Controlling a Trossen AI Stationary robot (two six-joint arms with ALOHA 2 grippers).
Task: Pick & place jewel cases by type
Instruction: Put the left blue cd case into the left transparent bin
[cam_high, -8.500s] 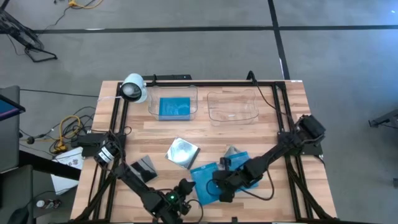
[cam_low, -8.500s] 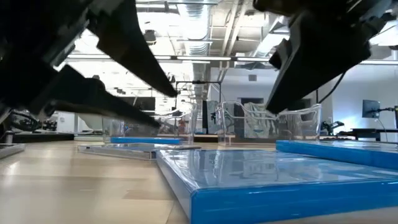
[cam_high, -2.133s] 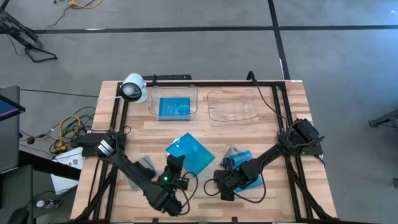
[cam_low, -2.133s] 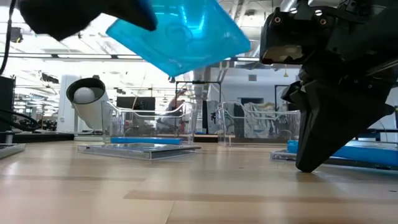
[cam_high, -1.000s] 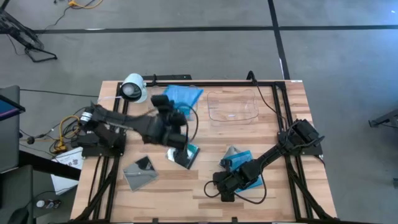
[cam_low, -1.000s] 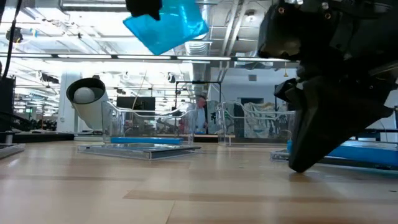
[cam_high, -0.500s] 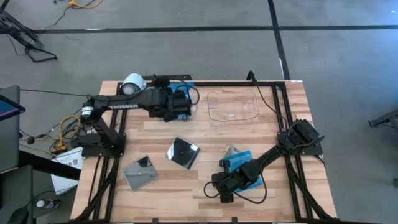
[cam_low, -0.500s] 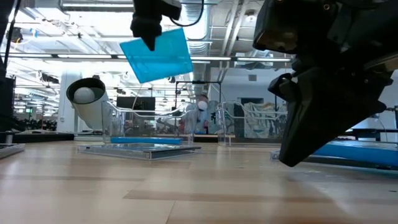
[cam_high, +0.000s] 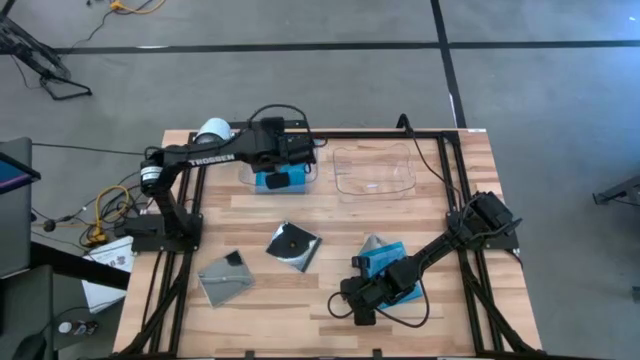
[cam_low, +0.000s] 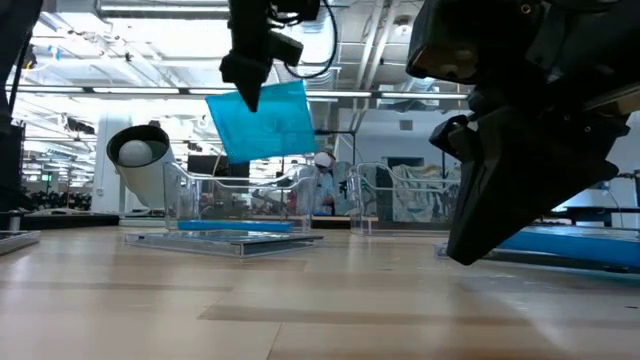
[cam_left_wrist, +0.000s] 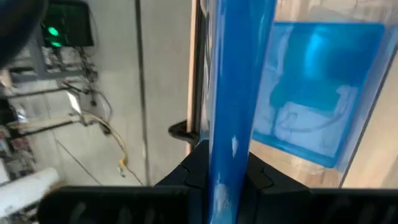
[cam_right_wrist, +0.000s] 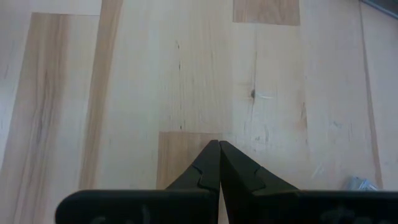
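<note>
My left gripper (cam_high: 288, 155) hangs over the far left clear tray (cam_high: 303, 170), shut on a translucent blue jewel case (cam_low: 262, 122). Another blue case (cam_left_wrist: 317, 87) lies flat in that tray. A dark-faced clear case (cam_high: 293, 245) and a grey case (cam_high: 225, 276) lie flat on the table. A blue case (cam_high: 388, 262) lies on a clear one (cam_high: 371, 244) at the near right. My right gripper (cam_right_wrist: 219, 149) is shut and touches nothing, low over bare wood near the front edge. My left gripper pinches the blue case between its two fingers (cam_left_wrist: 198, 175) by the middle of its upper edge. The fingers come from above, pointing down. The case hangs below them almost on edge, tilted, clear of the tray and of the case in it.
A second clear tray (cam_high: 375, 172) stands to the right of the first. A white cylindrical camera (cam_high: 212, 136) sits at the far left corner. Black rails (cam_high: 455, 200) run along the table's sides. A person shows in the room beyond the table (cam_low: 322, 180).
My left gripper has carried the blue case from mid-table toward the far edge, over the left tray, and has risen. The case has tipped from a slant to hanging nearly on edge. My right arm has hardly moved.
</note>
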